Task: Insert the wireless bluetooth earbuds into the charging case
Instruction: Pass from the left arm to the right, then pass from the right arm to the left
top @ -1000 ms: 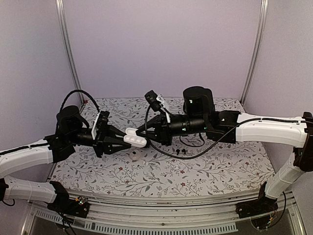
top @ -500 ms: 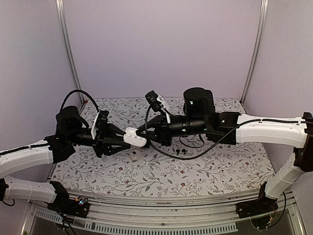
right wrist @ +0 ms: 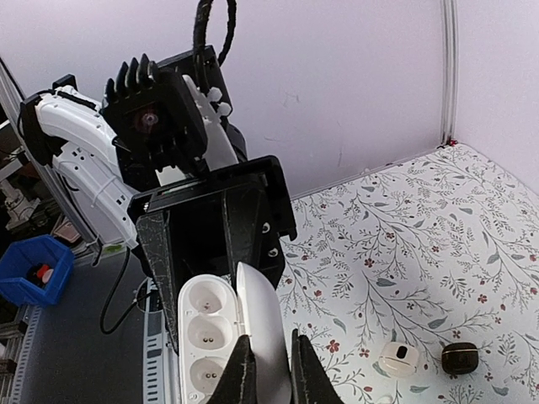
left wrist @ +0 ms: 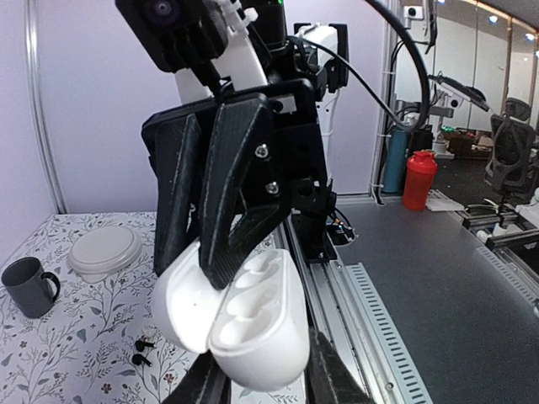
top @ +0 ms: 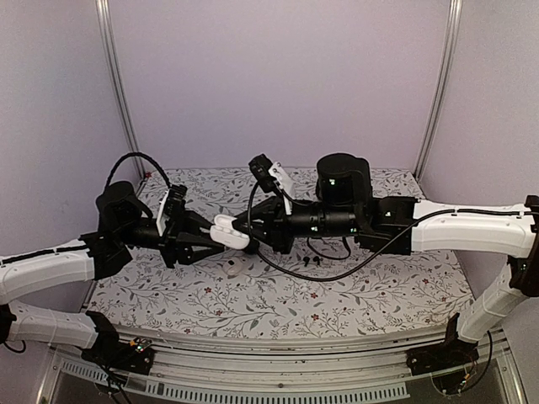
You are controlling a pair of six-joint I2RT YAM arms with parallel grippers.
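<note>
A white charging case [left wrist: 253,328] hangs above the table between both grippers, its lid open and its sockets [right wrist: 205,337] empty. My left gripper [left wrist: 268,374] is part open around the case body. My right gripper [right wrist: 271,370] is shut on the raised lid [right wrist: 263,324]. In the top view the case [top: 226,232] sits between the left gripper [top: 210,240] and the right gripper [top: 244,231]. Two black earbuds [top: 312,263] lie on the flowered table under the right arm and show as black earbuds [left wrist: 143,350] in the left wrist view.
A small white case [right wrist: 398,358] and a small round black case [right wrist: 461,358] lie on the table below the grippers. A dark mug [left wrist: 27,286] and a round white lidded dish [left wrist: 105,249] stand further off. A black cable [top: 320,268] loops under the right arm.
Both grippers and the case between them have risen slightly. The small white case on the table now shows more plainly below them.
</note>
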